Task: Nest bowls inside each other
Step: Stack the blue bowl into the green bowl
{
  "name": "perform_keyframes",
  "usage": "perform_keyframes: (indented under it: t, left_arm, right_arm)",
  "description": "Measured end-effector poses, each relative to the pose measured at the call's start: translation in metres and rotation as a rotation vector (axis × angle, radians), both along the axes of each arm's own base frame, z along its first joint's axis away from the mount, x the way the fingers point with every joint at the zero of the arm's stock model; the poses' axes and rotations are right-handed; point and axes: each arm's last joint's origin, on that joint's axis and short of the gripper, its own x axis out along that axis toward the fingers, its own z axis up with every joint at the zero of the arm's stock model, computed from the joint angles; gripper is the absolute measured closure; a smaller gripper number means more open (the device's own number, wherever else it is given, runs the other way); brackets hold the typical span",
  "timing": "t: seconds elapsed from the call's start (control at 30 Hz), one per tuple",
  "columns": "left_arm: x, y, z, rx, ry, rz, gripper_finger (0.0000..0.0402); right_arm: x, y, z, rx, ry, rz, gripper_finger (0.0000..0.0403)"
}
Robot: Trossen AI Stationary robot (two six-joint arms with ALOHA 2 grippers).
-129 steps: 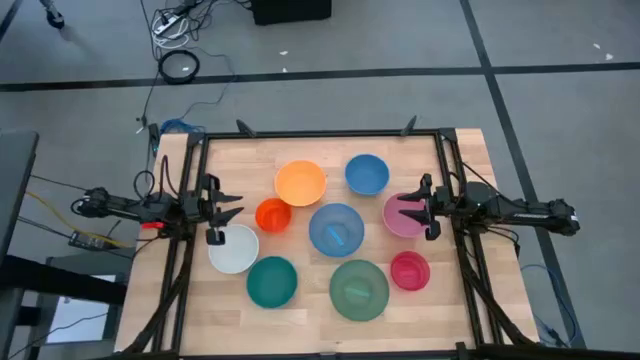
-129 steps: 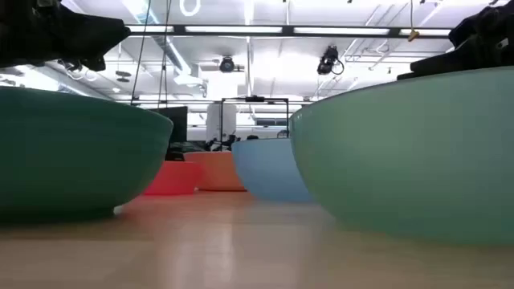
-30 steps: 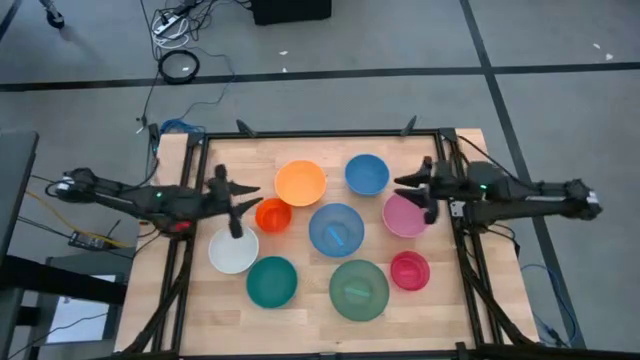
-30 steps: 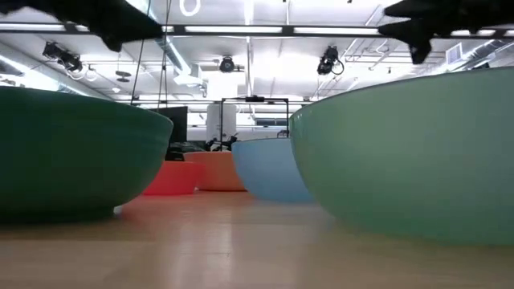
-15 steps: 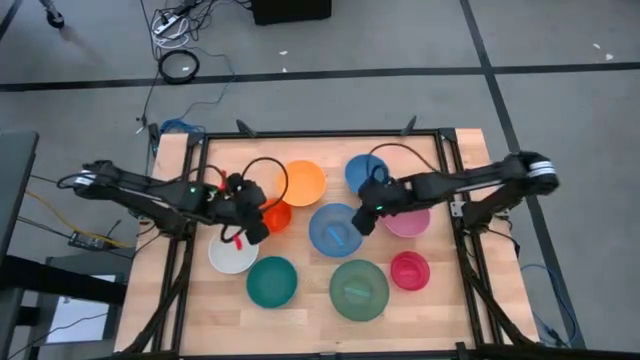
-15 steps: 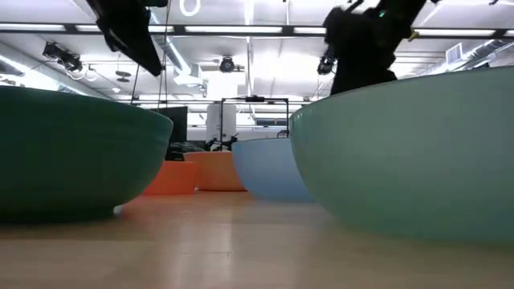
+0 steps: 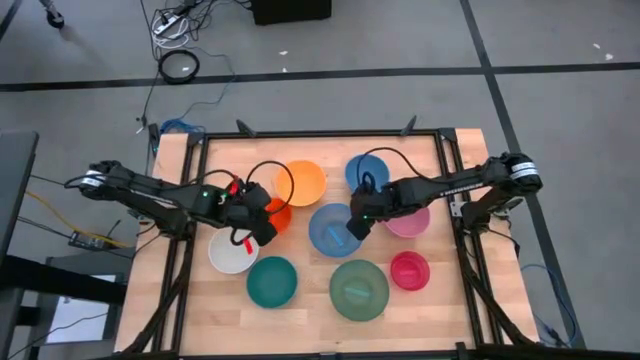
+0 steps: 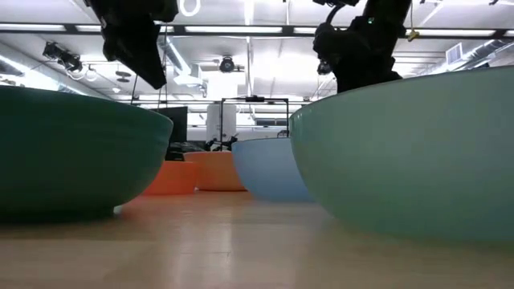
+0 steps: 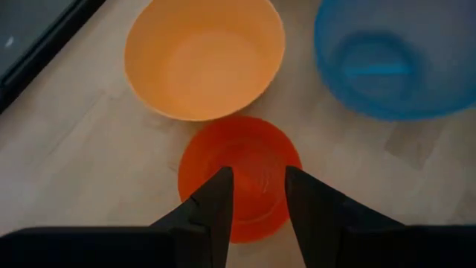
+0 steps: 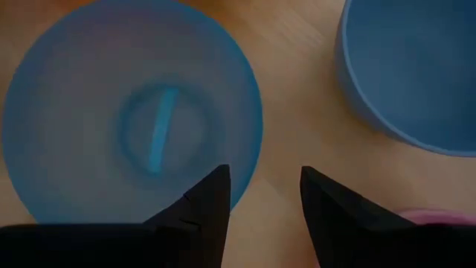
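left hand spread above small orange-red bowl, right hand spread over blue bowl's rim

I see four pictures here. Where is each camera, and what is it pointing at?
High view: above the table, looking straight down; both arms, all bowls.
Low view: at tabletop height, looking level past the teal bowl and green bowl; arms overhead.
Left wrist view: on the left arm, over the small orange-red bowl; own fingers show.
Right wrist view: on the right arm, over a blue bowl.
Shared: that blue bowl.
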Motion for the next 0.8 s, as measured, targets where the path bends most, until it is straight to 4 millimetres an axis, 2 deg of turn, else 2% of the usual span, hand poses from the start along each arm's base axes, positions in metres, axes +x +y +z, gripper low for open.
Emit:
perform_keyframes:
  t: [0.2, 0.47, 0.8]
  left_arm:
    - [0.000, 0.000, 0.000, 0.003, -0.013, 0.026, 0.0271]
    - [0.000, 0.000, 0.000, 0.046, 0.022, -0.043, 0.0271]
    - [0.000, 0.001, 0.001, 0.081, 0.018, -0.029, 0.0271]
  right_arm:
    - [-0.003, 0.006, -0.007, -0.008, 0.009, -0.018, 0.0252]
    - [-0.005, 0.014, -0.025, -0.016, -0.048, -0.019, 0.0252]
    - [-0.008, 0.009, -0.051, -0.006, -0.106, -0.032, 0.0252]
